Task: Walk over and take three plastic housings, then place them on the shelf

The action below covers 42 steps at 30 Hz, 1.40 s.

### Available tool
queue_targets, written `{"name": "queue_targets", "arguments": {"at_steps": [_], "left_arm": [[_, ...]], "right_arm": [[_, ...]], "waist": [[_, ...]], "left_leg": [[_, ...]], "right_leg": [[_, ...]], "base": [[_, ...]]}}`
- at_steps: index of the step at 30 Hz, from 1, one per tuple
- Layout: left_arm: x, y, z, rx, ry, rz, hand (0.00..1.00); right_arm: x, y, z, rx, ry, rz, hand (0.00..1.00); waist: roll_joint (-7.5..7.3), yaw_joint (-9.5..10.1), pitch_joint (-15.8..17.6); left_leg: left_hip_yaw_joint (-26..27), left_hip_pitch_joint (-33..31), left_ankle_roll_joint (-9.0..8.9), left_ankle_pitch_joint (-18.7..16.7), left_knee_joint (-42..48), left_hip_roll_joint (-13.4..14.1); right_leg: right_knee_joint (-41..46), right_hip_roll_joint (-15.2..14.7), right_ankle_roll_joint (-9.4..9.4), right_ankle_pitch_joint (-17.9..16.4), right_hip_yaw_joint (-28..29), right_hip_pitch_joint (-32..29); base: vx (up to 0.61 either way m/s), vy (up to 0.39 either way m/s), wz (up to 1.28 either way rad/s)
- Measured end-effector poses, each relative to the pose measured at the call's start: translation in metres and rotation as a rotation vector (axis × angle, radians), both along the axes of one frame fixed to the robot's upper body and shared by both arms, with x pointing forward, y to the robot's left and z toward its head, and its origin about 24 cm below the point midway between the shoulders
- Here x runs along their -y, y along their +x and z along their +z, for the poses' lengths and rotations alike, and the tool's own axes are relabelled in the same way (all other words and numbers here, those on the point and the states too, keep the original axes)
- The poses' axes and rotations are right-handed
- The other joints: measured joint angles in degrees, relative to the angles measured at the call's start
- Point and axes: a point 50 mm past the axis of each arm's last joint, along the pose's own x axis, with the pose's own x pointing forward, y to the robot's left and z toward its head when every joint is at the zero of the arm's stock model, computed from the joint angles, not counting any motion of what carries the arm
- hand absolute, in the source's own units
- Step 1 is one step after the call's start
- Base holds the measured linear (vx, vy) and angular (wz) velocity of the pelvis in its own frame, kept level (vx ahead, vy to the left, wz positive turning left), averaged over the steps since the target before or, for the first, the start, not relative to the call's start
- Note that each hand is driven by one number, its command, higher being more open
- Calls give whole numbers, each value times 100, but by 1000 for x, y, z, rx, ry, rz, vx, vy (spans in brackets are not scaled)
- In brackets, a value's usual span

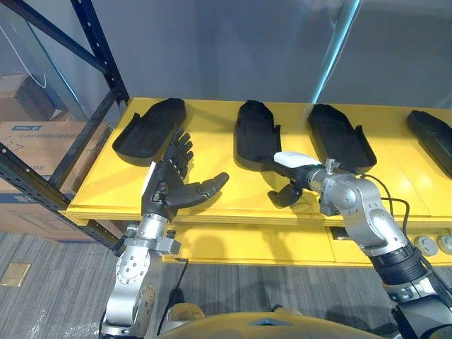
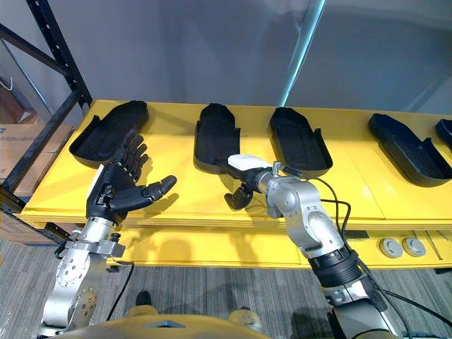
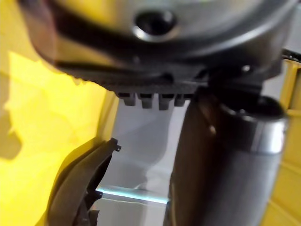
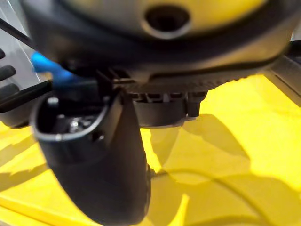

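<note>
Left hand (image 1: pixel 169 187) hovers open, fingers spread, above the shelf's (image 1: pixel 212 205) front edge near its left corner. Right hand (image 1: pixel 298 182) moves near the front edge, fingers curled on nothing, thumb at the second housing's (image 1: pixel 254 131) near end. I count four housings in the left eye view. The right eye view adds a fifth housing (image 2: pixel 446 133) at the right edge.

Two cardboard boxes (image 1: pixel 28 131) stand stacked at the far left, behind a dark blue steel frame (image 1: pixel 99 49). The floor (image 1: pixel 56 282) is grey streaked carpet, with a tan square plate (image 1: pixel 15 274) lying on it. The wall (image 1: pixel 233 49) is plain grey and carries a slanted cyan strip (image 1: pixel 337 49). Two round grey discs (image 2: pixel 401 247) sit side by side at the lower right.
</note>
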Motion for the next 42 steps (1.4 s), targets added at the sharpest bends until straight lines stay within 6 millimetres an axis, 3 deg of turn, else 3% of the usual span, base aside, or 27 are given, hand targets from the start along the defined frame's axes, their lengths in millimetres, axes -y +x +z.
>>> {"name": "queue_targets", "arguments": {"at_steps": [5,8,10,13,15,17,21,23,25,32,36,42], "left_arm": [[0,0,0,0,3,5,100],[-1,1,0,2,67,51,100],[-2,4,4,23,141,111,100],[-5,7,11,65,209,172,100],[-8,11,17,108,252,211,100],[-20,12,26,162,283,284,100],[-49,11,36,192,322,412,100],[-64,10,43,212,340,480,100],[-75,7,46,212,356,526,100],[-95,4,38,120,376,598,100],[-111,-2,29,57,351,709,100],[-105,-3,17,20,251,726,100]], "right_arm": [[-7,-4,19,188,51,50,100],[-11,-6,40,402,125,75,100],[-13,-9,62,640,240,101,100],[-14,-12,85,808,432,140,100],[-8,-17,104,902,659,145,100],[11,-25,122,1000,944,122,100],[42,-38,140,1112,1183,103,100],[59,-45,139,1135,1261,67,100],[72,-53,126,1088,1283,20,100],[83,-77,82,825,1396,-26,100],[78,-88,71,759,1488,5,100],[62,-84,65,697,1532,46,100]], "waist": [[4,-6,-32],[-5,-2,-109],[-5,4,-117],[0,4,-125],[7,6,-130],[41,3,-153],[146,-37,-218],[212,-108,-277],[258,-164,-324],[357,-379,-316],[513,-511,-147],[823,-524,277]], "left_leg": [[63,3,3,14,4,-2],[82,7,-3,9,4,-6],[79,10,-4,8,4,-7],[57,13,0,11,4,-10],[-7,12,0,8,1,-11],[-74,11,13,11,-1,-12],[-83,10,22,29,-2,-12],[-89,10,21,33,-2,-12],[-88,11,22,30,-2,-12],[16,8,-11,-28,-2,-12],[24,-156,-9,-32,-1,-56],[-291,-403,103,10,5,-398]], "right_leg": [[-56,2,70,59,55,-5],[-57,3,74,62,83,-9],[-58,4,75,61,82,25],[-55,4,75,61,76,43],[-56,4,68,49,13,69],[-56,3,60,39,-57,119],[-57,2,42,28,-70,119],[-59,2,3,5,-75,122],[-69,2,-2,1,-74,119],[-25,-8,-5,-5,42,-4],[256,-56,25,-113,127,-345],[940,-389,137,-433,84,-767]], "base": [[22,-7,-6],[25,-6,-2],[0,0,0],[0,-1,2],[-4,-2,14],[-24,-9,14],[-8,-3,1],[0,0,0],[0,0,0],[-7,-2,-7],[-12,-1,-7],[-5,16,20]]}}
